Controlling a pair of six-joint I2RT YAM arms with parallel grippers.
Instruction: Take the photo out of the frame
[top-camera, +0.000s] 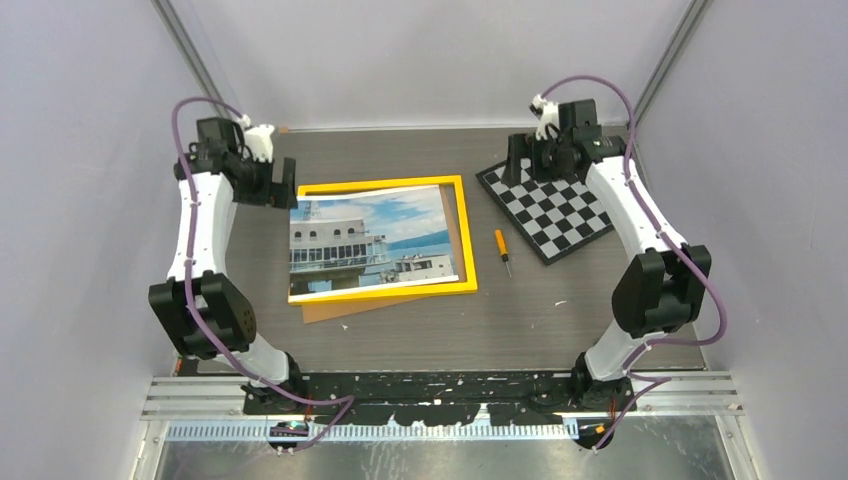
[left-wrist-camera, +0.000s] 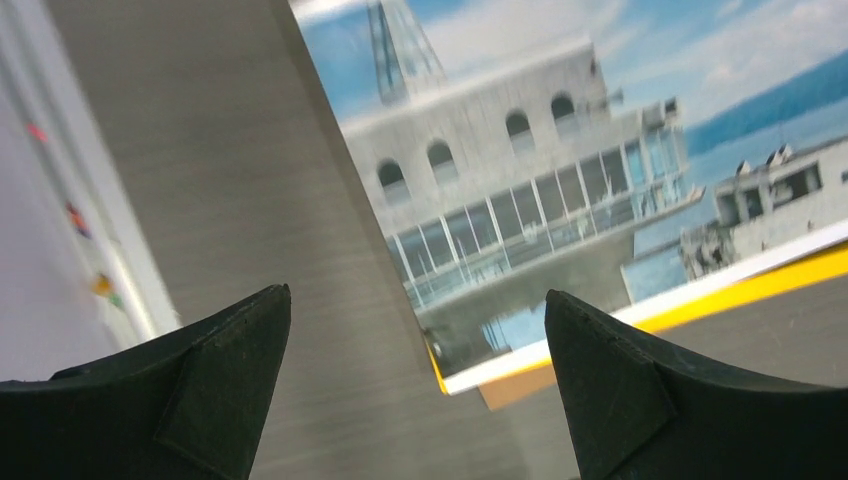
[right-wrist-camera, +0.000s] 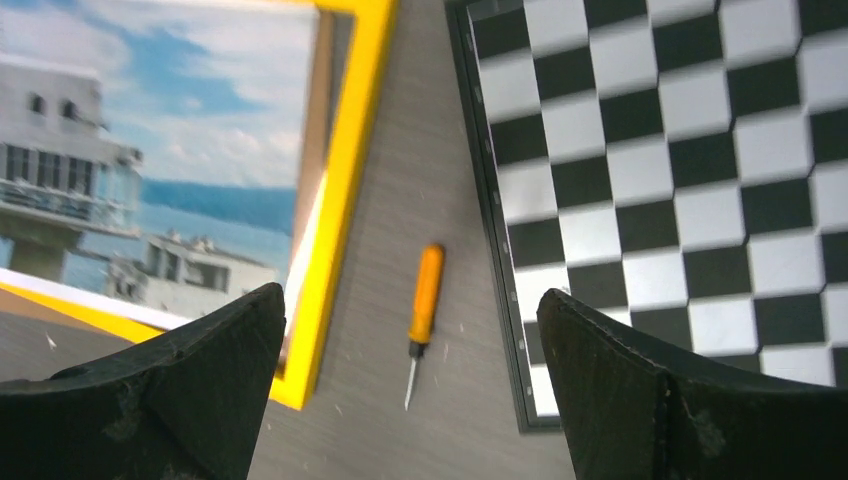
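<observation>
Two end effectors hang with jaws spread wide and nothing between them. From above, the left end effector (top-camera: 272, 185) hovers just off the far left corner of the photo (top-camera: 370, 240), while the right end effector (top-camera: 532, 155) is over the checkerboard (top-camera: 560, 215), well apart from the print. The photo lies face up on the frame (top-camera: 466, 240), offset toward the left end effector: it hides the border on that side and leaves a gap along the right. A brown board (top-camera: 335, 310) peeks out under the near edge, and a screwdriver (top-camera: 502, 250) lies on the tabletop (top-camera: 520, 320) between frame and checkerboard. At the left wrist, the photo's left edge runs ahead between the fingertips (left-wrist-camera: 225, 380), its near corner closest to them, with bare tabletop under the left finger. Whether any border sits beneath that edge I cannot tell. The sheet looks thin, light, limp and glossy, so it will likely slip under the pads and crease if bent sharply. That left edge or near corner seems the place to pinch, shallowly, then draw it off flat. At the right wrist, the frame's right side lies ahead and left of the fingers, the screwdriver straight ahead between them and the checkerboard ahead to the right. The rigid border there could be pinned to steady things.
</observation>
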